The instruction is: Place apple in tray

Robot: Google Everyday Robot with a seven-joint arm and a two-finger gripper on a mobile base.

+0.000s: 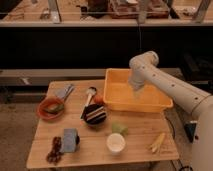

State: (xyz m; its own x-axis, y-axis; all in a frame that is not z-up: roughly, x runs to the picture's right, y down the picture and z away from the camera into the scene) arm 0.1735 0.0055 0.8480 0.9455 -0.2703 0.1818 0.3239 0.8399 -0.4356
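Currently jaws spread, holding nothing, low over tray [117,92]; apple [98,99] on surface [140,134] off to their side, just outside tray.

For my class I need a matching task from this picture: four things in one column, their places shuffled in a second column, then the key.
Things
1 apple
2 white cup
3 orange-red bowl
4 pincer

Places
A at the left end of the table
B over the yellow tray
C on the table, just outside the tray's left wall
D near the table's front edge

Pairs: 1-C, 2-D, 3-A, 4-B
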